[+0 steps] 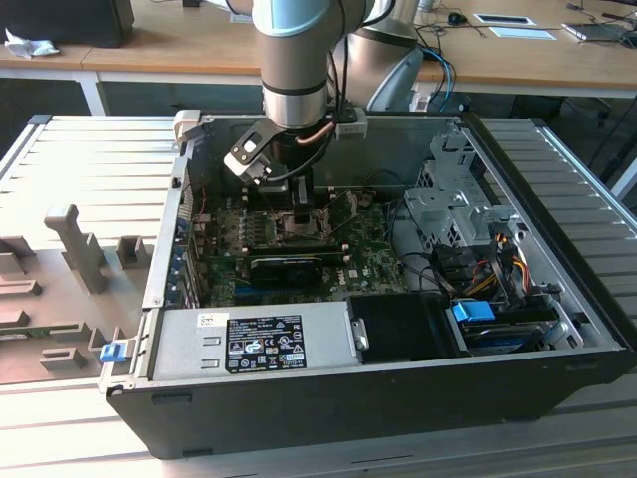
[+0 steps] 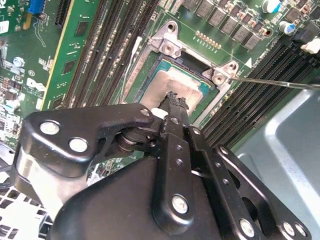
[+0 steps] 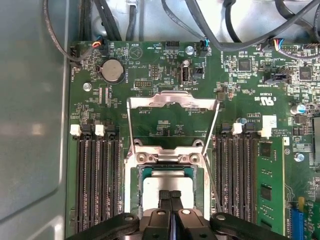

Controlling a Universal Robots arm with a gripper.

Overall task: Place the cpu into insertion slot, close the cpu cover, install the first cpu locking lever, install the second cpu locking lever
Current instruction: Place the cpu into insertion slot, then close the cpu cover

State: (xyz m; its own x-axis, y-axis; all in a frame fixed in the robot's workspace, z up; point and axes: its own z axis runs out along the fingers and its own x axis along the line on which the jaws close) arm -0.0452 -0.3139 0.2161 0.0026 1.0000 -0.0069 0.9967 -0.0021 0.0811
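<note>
The cpu (image 3: pixel 167 181) lies flat in the insertion slot (image 3: pixel 134 200), silvery face up with its green rim showing. My gripper (image 3: pixel 170 194) is shut, and its joined fingertips rest on the cpu's face near its middle. The second wrist view shows the same contact of the gripper (image 2: pixel 175 100) on the cpu (image 2: pixel 172 80), inside the slot's metal rim (image 2: pixel 167 47). The cpu cover (image 3: pixel 172 100) stands swung open behind the slot, with bare board visible through its window. Thin locking levers (image 2: pixel 275 83) stick out free beside the socket. In the exterior view the gripper (image 1: pixel 302 214) reaches down into the computer case.
Rows of black memory slots (image 3: pixel 95 180) flank the socket on both sides. A long black card (image 1: pixel 289 264) lies across the motherboard. The grey power supply (image 1: pixel 254 344) sits near the case's front wall, and a drive cage (image 1: pixel 453 204) and cable bundles (image 1: pixel 488 269) sit on the exterior view's right.
</note>
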